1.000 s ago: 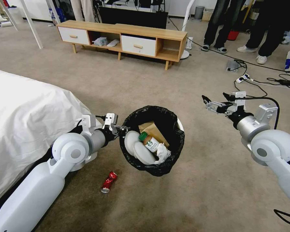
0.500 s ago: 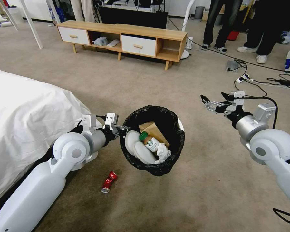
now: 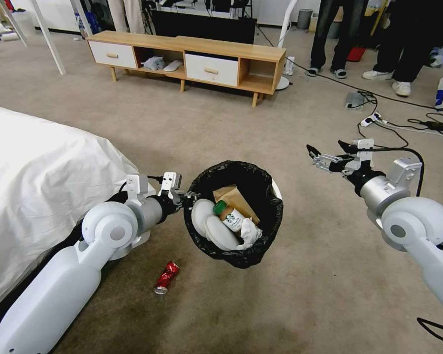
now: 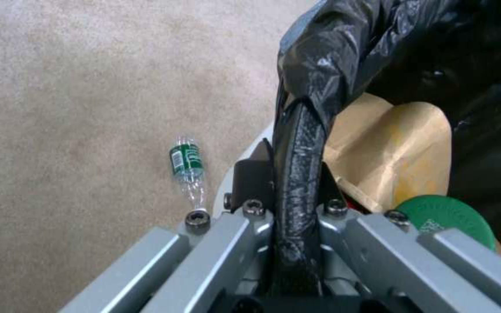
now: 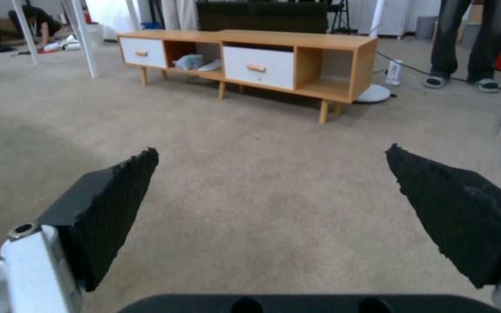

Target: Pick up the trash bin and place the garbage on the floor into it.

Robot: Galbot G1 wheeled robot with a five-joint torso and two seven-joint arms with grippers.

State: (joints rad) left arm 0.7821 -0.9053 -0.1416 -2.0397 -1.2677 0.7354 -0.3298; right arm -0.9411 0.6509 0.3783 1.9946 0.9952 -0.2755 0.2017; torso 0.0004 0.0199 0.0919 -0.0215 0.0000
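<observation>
The trash bin (image 3: 241,168), white with a black bag folded over its rim, hangs just above the floor (image 3: 305,275) at centre. My left gripper (image 3: 188,197) is shut on the bin's left rim; the left wrist view shows its jaws clamping the bagged rim (image 4: 297,130). Inside the bin lie a brown paper bag (image 3: 236,195), a green-capped bottle (image 3: 229,216) and a white tissue (image 3: 249,232). A crushed red can (image 3: 166,277) lies on the carpet below my left arm. A clear bottle (image 4: 188,167) lies on the carpet beside the bin. My right gripper (image 3: 325,151) is open and empty, held right of the bin.
A bed with a white sheet (image 3: 39,172) fills the left. A wooden cabinet (image 3: 192,59) stands at the back. Cables and a power strip (image 3: 374,118) run along the back right, near people's legs. Open carpet lies ahead and to the right.
The right gripper has barely moved. The left gripper still holds the bin in the same place.
</observation>
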